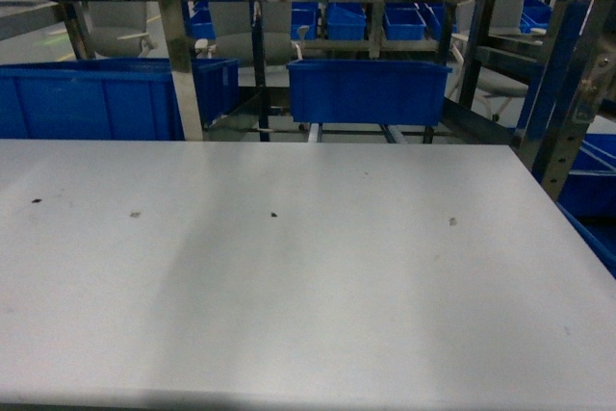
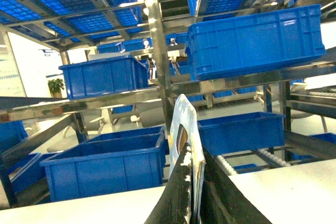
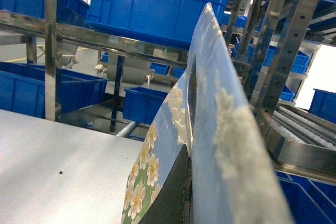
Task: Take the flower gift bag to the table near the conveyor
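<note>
Bag of glossy flower-printed paper hangs between both wrists; we pinch its edges, left fingers, right fingers, probably to carry it upright, above the white flat surface beside the steel roller conveyor.

White table bears small dark specks.

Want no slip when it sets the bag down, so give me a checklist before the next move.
1. Left hand clamps bag: ok.
2. Right hand grip: cannot tell, one finger shows.
3. Table has bare room: ok.
4. Bag's height over table: cannot tell, absent from head view.
5. Conveyor beside table: ok.
</note>
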